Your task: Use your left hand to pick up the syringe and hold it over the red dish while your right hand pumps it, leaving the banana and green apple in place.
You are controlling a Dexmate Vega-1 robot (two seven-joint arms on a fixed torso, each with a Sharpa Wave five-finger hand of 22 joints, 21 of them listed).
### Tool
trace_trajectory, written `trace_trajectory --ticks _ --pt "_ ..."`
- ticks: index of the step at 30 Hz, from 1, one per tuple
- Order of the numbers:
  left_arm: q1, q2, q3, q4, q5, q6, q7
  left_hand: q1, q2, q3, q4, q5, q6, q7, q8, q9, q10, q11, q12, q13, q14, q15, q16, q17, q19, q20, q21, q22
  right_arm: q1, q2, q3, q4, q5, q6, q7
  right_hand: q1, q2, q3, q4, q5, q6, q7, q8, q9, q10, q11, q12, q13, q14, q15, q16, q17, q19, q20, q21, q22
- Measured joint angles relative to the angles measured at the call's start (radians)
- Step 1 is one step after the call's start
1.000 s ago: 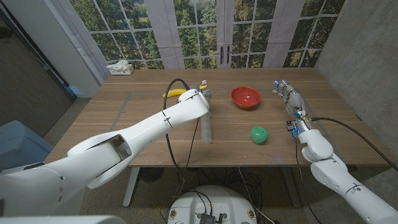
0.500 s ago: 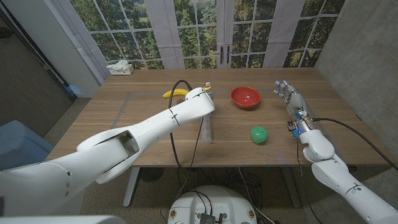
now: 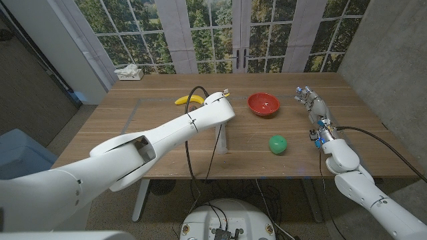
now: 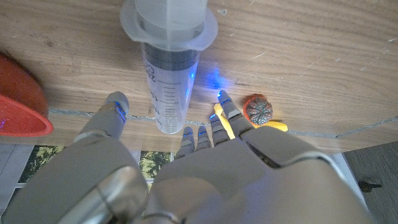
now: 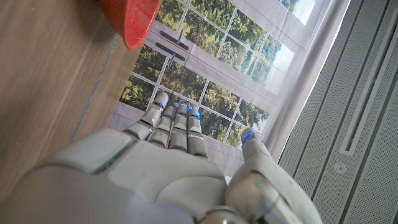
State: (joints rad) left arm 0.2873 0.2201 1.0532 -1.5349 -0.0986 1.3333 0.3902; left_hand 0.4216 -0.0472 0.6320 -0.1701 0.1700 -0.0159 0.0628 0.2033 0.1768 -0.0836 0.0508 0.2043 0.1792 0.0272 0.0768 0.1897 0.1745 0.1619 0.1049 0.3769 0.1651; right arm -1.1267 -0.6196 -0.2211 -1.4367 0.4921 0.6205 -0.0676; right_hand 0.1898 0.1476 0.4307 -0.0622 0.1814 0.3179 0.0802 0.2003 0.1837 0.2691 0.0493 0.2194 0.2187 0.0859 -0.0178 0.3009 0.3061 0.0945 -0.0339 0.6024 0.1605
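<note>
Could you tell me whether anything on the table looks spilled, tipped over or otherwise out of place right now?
Nothing stands out. The syringe lies on its side on the table, the red dish sits upright, and the banana and green apple lie apart from them. No spill shows on the wood.

Clear plastic syringe (image 4: pixel 169 74), glossy, perhaps plastic, red dish (image 3: pixel 263 104), grained wooden table (image 3: pixel 156 123)

We see a wooden table (image 3: pixel 153 117) with a faint rectangular outline marked on its top. At its far left corner sits a white tissue box (image 3: pixel 129 73). Behind it we see a curtain printed with tall glass doors (image 3: pixel 240 37) with white frames, trees beyond them. A blue bin (image 3: pixel 20 155) stands on the floor left of the table.
</note>
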Motion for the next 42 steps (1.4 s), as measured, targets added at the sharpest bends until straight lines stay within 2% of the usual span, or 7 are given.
trace_trajectory --ticks 7,20,28,34,38,39,42 --pt "-0.028 -0.032 0.018 0.059 -0.015 0.019 -0.002 0.005 0.005 -0.004 0.004 0.0 0.017 0.016 0.0 0.0 0.012 0.012 0.0 0.0 0.015 0.004 0.0 0.0 0.021 0.0 0.0 0.0 0.003 0.005 0.002 0.014 0.004 0.01 0.002 0.0 0.0 -0.003 -0.003 0.0 0.0 0.0 0.0 0.0 0.001 0.001 0.0 0.0 0.003 -0.003 0.0 0.0 0.004 0.004 -0.004 0.0" --pt "-0.088 -0.076 0.062 0.174 -0.037 0.011 -0.033 0.015 0.015 -0.009 0.0 0.0 0.031 0.016 0.001 0.0 0.045 -0.01 0.009 0.0 0.034 -0.006 0.0 0.0 0.037 0.006 -0.009 0.006 0.006 0.009 0.004 0.028 0.007 0.019 0.003 0.0 0.0 -0.003 -0.003 0.0 0.007 0.0 0.0 0.0 0.01 -0.001 0.0 0.0 0.006 -0.006 0.0 0.0 0.015 0.0 -0.011 0.0" --pt "-0.119 -0.1 0.084 0.239 -0.039 -0.014 -0.056 0.105 0.094 0.002 -0.007 0.012 0.097 0.005 0.009 0.003 0.146 -0.024 0.026 0.005 0.155 -0.046 0.023 0.0 0.15 0.007 -0.014 0.004 0.01 0.011 0.005 0.039 0.008 0.02 0.0 0.0 0.0 -0.003 -0.003 0.0 0.011 -0.004 0.0 0.0 0.01 -0.001 0.0 0.0 0.011 0.0 0.0 0.0 0.018 0.003 -0.018 0.0" --pt "-0.138 -0.119 0.094 0.286 -0.038 -0.031 -0.073 0.185 0.186 0.009 -0.008 0.019 0.185 0.009 0.012 0.007 0.273 -0.037 0.05 0.01 0.326 -0.108 0.075 0.021 0.23 0.005 0.02 0.005 0.016 0.016 0.005 0.049 0.008 0.023 -0.003 0.0 0.0 -0.003 -0.003 0.0 0.011 -0.004 0.0 0.0 0.013 0.002 0.0 0.0 0.011 0.0 0.007 -0.005 0.018 0.003 -0.022 0.0" --pt "-0.149 -0.132 0.097 0.318 -0.038 -0.043 -0.084 0.229 0.238 0.031 0.0 0.036 0.231 0.012 0.014 0.01 0.367 -0.045 0.074 0.018 0.428 -0.122 0.132 0.054 0.279 0.004 0.059 0.005 0.022 0.019 0.005 0.056 0.009 0.026 -0.004 0.0 0.0 -0.003 -0.003 0.0 0.011 -0.004 0.0 0.0 0.013 0.002 0.0 0.0 0.014 0.004 0.007 -0.005 0.026 0.004 -0.022 0.0" --pt "-0.149 -0.134 0.097 0.32 -0.038 -0.044 -0.084 0.238 0.247 0.039 0.001 0.039 0.241 0.013 0.018 0.011 0.383 -0.047 0.078 0.019 0.442 -0.123 0.143 0.063 0.295 -0.004 0.069 0.005 0.023 0.02 0.005 0.057 0.008 0.026 -0.004 0.0 0.0 -0.003 -0.003 0.0 0.011 -0.004 0.0 0.0 0.013 0.002 0.0 0.0 0.014 0.004 0.007 -0.005 0.026 0.004 -0.022 0.0" --pt "-0.157 -0.147 0.097 0.346 -0.038 -0.05 -0.089 0.269 0.248 0.065 0.005 0.047 0.284 0.02 0.025 0.017 0.432 -0.054 0.091 0.027 0.481 -0.109 0.181 0.093 0.386 -0.071 0.105 0.052 0.028 0.022 0.005 0.064 0.009 0.028 -0.004 0.0 0.0 -0.003 -0.003 0.0 0.011 -0.004 0.0 0.0 0.017 -0.001 0.0 0.0 0.014 0.004 0.007 -0.005 0.029 0.007 -0.022 0.0"
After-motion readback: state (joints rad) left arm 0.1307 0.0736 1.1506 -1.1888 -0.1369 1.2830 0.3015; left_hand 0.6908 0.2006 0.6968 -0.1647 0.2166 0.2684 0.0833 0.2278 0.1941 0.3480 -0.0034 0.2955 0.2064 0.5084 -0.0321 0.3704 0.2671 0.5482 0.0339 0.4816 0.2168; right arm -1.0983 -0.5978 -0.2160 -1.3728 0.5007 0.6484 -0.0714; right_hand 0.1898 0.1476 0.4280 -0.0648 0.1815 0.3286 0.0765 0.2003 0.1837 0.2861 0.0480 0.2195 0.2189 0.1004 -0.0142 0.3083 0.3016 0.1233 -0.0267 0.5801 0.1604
